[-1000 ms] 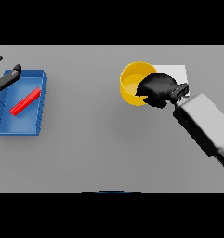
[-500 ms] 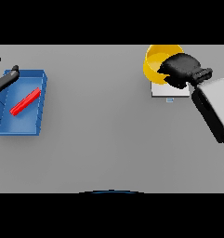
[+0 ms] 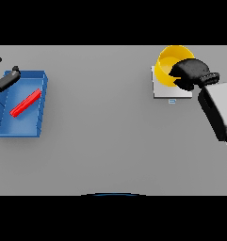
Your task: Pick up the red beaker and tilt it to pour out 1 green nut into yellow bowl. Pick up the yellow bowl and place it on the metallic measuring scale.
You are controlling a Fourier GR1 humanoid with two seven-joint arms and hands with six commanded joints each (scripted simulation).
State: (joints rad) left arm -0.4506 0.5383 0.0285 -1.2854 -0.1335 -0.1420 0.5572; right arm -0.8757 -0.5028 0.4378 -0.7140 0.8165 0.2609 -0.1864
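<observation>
Table (image 3: 110,141): grey, plain surface; a wide bare stretch runs across the middle and the whole near half, between the tray at the left and the scale at the right.
Left edge: blue tray (image 3: 6,129), rectangular, lying close to the table's left border, its near-left corner almost at the frame's side.
Tray contents: one red bar (image 3: 25,103), lying diagonally on the tray floor, its far-right end reaching the right wall.
Left hand (image 3: 5,81): dark, at the tray's far-left corner, over the rim; fingers loosely spread, grasping nothing.
Right far corner: metallic measuring scale (image 3: 163,92), a pale square plate near the table's far edge, a small blue mark just in front of it.
Yellow bowl (image 3: 170,64): round, open side up, over the far part of the scale; whether it rests on the plate or is held just above it cannot be told. Contents not discernible.
Right hand (image 3: 192,74): dark, fingers curled over the bowl's right rim, gripping it; the white forearm leads off to the lower right.
</observation>
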